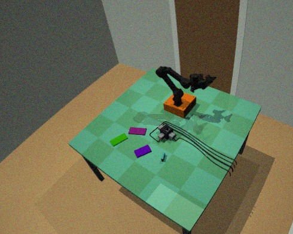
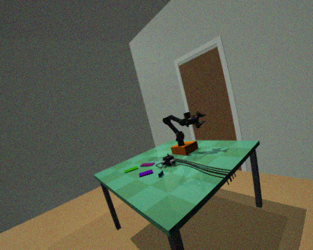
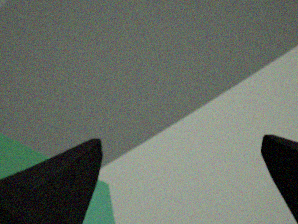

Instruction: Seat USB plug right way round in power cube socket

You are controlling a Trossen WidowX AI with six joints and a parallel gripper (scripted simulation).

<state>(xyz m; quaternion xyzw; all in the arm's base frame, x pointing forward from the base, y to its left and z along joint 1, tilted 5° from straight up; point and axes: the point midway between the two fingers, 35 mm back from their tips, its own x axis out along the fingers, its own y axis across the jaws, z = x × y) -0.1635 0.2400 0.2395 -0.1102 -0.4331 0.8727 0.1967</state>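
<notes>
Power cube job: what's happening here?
Nothing is being handled yet. The arm stands on its orange base with its pincer open, empty and raised near the table's far edge, well away from the power cube. The cube sits mid-table with cables running to the edge.

- A green checkered table (image 1: pixel 182 194) with dark legs (image 2: pixel 112 207) stands on a tan floor (image 1: pixel 35 185).
- Grey walls (image 2: pixel 53 95), one brown door (image 2: pixel 210 99) with a white frame.

Two purple cards (image 1: pixel 137 131) (image 1: pixel 142 150), one green card (image 1: pixel 118 139), one power cube (image 1: pixel 166 132), four cables (image 1: pixel 200 143).
</notes>
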